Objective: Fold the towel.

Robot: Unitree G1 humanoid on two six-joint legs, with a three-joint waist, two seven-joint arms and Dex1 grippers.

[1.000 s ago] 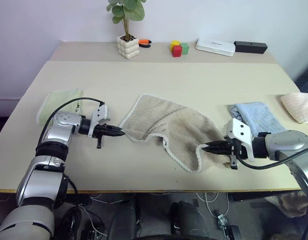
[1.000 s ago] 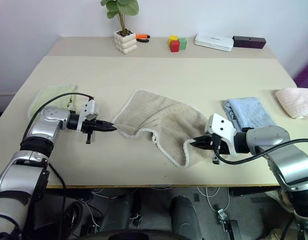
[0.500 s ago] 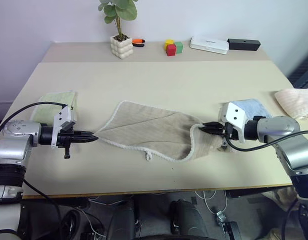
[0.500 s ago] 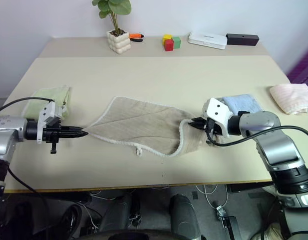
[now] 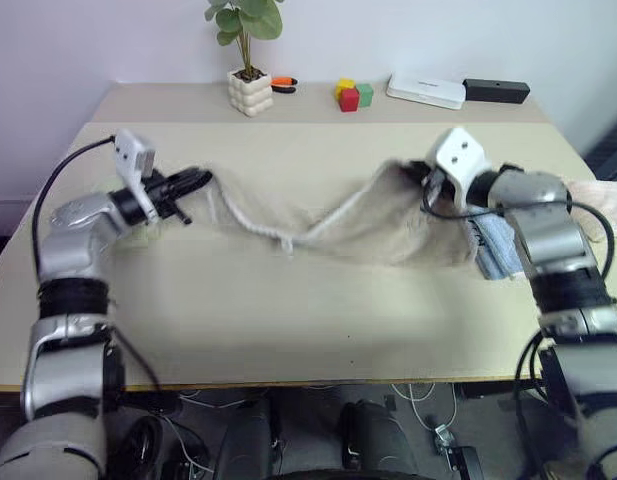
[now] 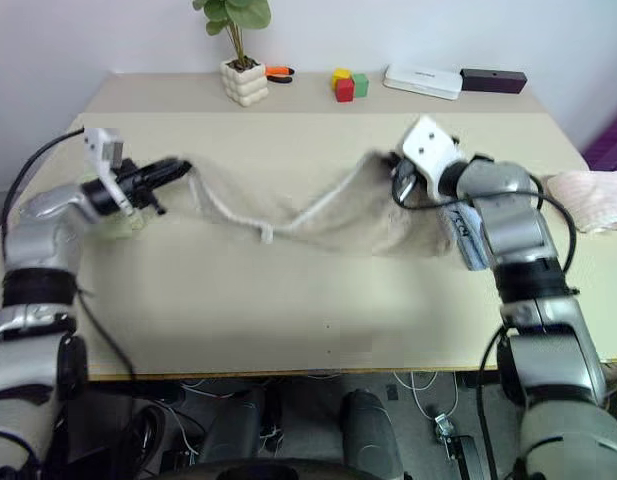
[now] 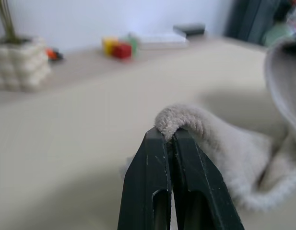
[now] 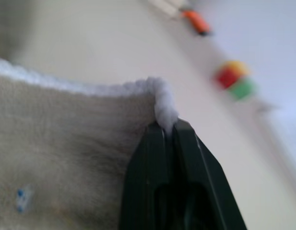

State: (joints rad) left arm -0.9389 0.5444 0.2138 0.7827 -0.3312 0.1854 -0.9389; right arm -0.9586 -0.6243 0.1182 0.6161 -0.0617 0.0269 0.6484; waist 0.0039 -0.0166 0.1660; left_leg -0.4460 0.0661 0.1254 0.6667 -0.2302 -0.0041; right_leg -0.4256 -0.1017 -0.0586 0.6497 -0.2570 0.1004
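The beige towel (image 5: pixel 373 225) with white edging hangs in the air over the table, stretched between my two grippers and sagging in the middle. My left gripper (image 5: pixel 202 179) is shut on its left corner; in the left wrist view the black fingers (image 7: pixel 159 163) pinch a rolled fold of towel (image 7: pixel 219 143). My right gripper (image 5: pixel 424 178) is shut on the right corner; the right wrist view shows the white edging (image 8: pixel 159 103) clamped between its fingers (image 8: pixel 174 158), with a small blue mark (image 8: pixel 20 196) on the cloth.
A folded light blue towel (image 5: pixel 493 245) lies under my right arm and a pale pink cloth (image 5: pixel 608 200) at the table's right edge. A potted plant (image 5: pixel 250 75), coloured blocks (image 5: pixel 354 95), a white box (image 5: pixel 426 92) and a black box (image 5: pixel 496 91) line the back.
Both grippers have risen and gone forward, lifting the towel off the table. It now hangs stretched between them instead of lying flat.
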